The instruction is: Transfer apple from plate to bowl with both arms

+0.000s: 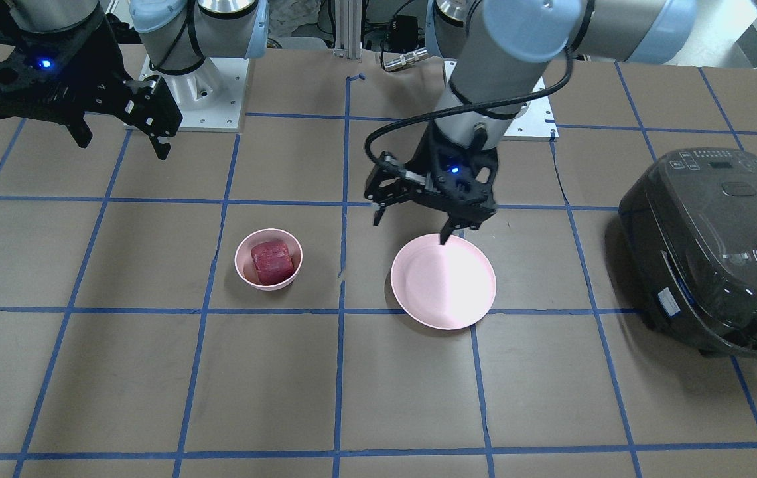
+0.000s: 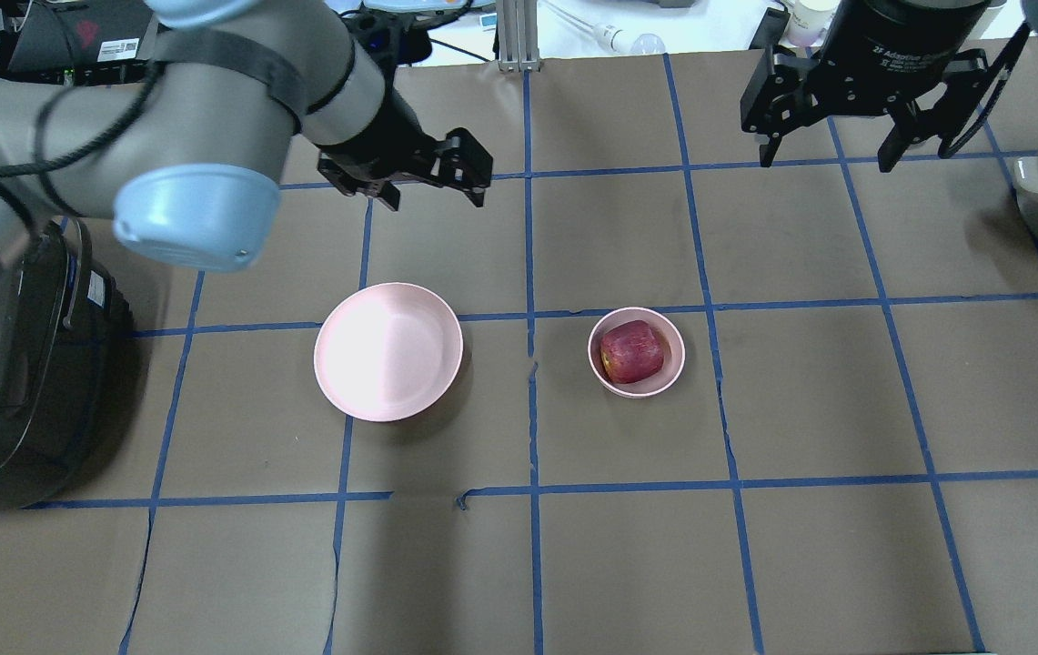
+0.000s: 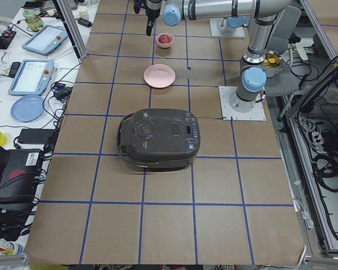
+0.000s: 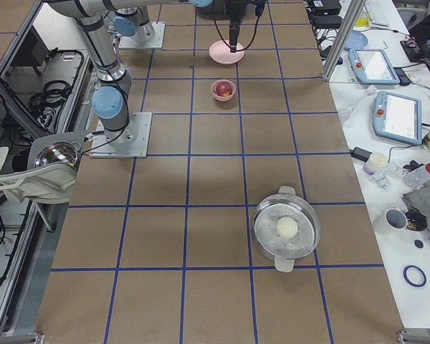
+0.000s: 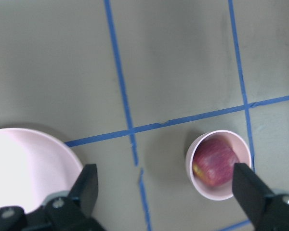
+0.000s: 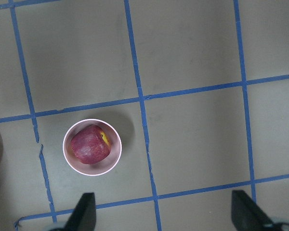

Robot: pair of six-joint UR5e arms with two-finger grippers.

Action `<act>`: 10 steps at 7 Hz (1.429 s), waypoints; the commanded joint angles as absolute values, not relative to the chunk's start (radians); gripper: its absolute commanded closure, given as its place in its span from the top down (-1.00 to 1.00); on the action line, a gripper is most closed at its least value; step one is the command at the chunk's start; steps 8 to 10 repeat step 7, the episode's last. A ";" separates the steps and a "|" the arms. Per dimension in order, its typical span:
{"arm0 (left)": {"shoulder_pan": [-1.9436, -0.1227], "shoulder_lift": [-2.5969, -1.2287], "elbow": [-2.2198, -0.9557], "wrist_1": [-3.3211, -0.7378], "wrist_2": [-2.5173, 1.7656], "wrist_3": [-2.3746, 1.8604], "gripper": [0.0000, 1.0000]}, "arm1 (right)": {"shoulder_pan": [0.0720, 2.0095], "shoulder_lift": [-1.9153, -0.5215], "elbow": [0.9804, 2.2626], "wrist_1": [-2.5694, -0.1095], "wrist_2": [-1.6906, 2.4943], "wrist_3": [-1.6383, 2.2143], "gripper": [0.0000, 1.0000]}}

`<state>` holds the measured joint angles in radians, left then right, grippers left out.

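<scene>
- Left fingers (image 5: 88, 187): spread wide, nothing between them. The two black tips frame the lower corners of the left wrist view.
- Right fingers (image 1: 158, 126): also spread wide and empty, pointing down.
- Left fingers hang raised over the table (image 2: 810, 409), in the area of the plate (image 2: 388, 364). They do not touch it. In the front-facing view one tip overlaps the plate's rim on the robot's side.
- Right fingers are held high and well apart from both pink vessels. The right wrist view looks straight down on the bowl (image 2: 637, 391) from above.
- Apple (image 2: 631, 351): inside the bowl, lying on its side, dark red. A yellow patch shows at the end turned toward the plate. It nearly fills the bowl.
- Plate: bare, flat on the table, with strong glare on one half.
- Bowl and plate stand near each other but apart, with one blue tape line running between them.
- Left arm (image 2: 209, 100) reaches in high above the table's left half, with a cable looped along the wrist.
- Black rice cooker (image 1: 716, 252): lid shut, on the robot's left, beyond the plate.
- Metal pot (image 4: 261, 229): on the robot's right, with a pale round object inside.
</scene>
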<state>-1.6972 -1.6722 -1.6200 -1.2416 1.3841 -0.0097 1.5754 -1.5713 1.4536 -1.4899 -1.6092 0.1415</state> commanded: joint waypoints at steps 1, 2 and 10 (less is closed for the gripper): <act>-1.553 -1.626 -1.504 -1.505 1.525 0.058 1.00 | 1.575 -1.571 1.453 -1.489 -1.611 0.141 1.00; -1.543 -1.631 -1.491 -1.529 1.520 0.049 1.00 | 1.575 -1.569 1.450 -1.488 -1.617 0.141 1.00; -1.548 -1.609 -1.488 -1.526 1.523 0.038 1.00 | 1.575 -1.572 1.454 -1.482 -1.615 0.141 1.00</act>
